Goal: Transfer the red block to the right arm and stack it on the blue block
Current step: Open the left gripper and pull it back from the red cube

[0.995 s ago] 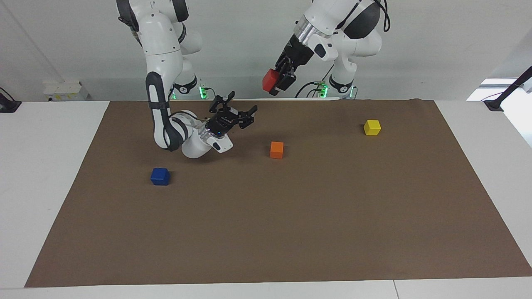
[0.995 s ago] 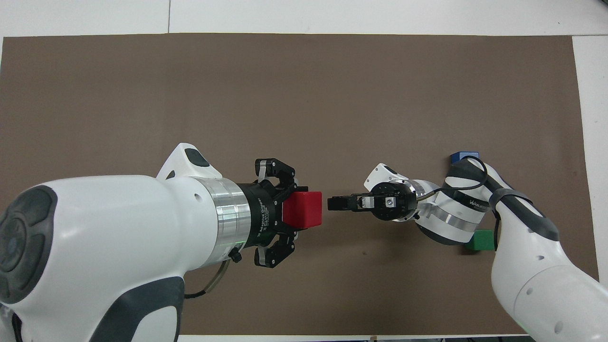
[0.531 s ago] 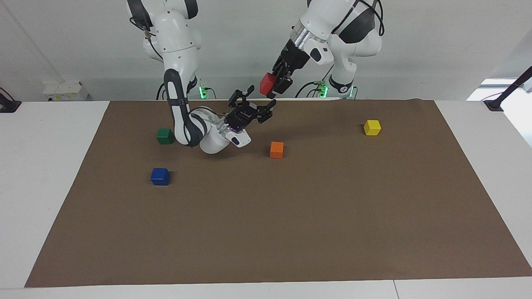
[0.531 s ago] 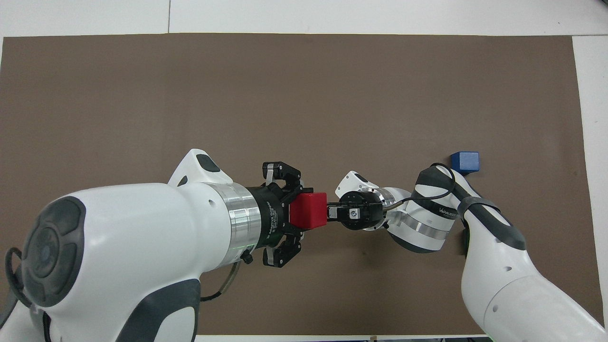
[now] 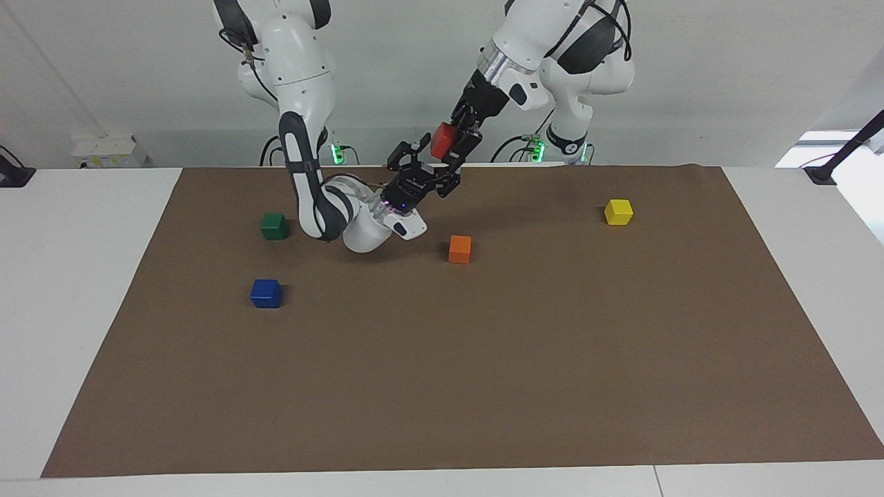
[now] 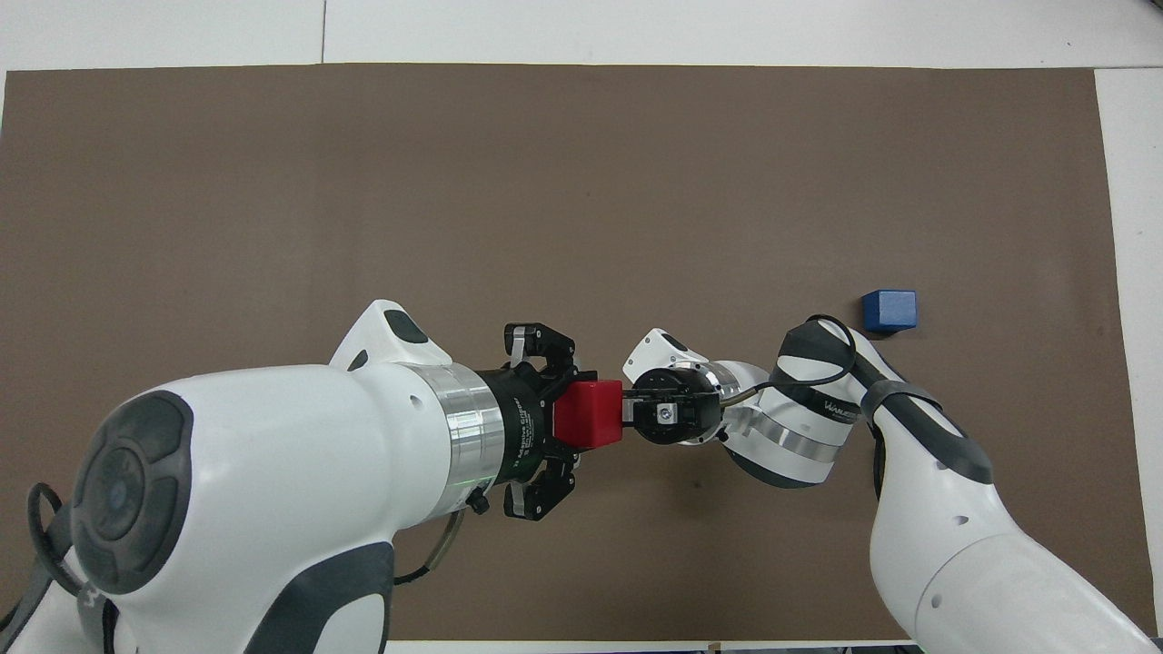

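Note:
My left gripper (image 5: 450,146) is shut on the red block (image 5: 442,139) and holds it in the air over the middle part of the mat; both also show in the overhead view, the gripper (image 6: 571,413) and the block (image 6: 589,413). My right gripper (image 5: 424,168), with its blue-violet light, is open and tilted upward, its fingertips right at the red block's free face; in the overhead view the right gripper (image 6: 630,413) meets the block's edge. I cannot tell whether its fingers touch the block. The blue block (image 5: 266,293) (image 6: 889,311) sits on the mat toward the right arm's end.
A brown mat (image 5: 483,386) covers the table. A green block (image 5: 274,226) lies nearer to the robots than the blue block. An orange block (image 5: 460,248) lies near the middle. A yellow block (image 5: 618,212) lies toward the left arm's end.
My right gripper has risen and moved toward the left arm's end, up to the red block. My left gripper has shifted the block slightly toward it. The green block came into sight.

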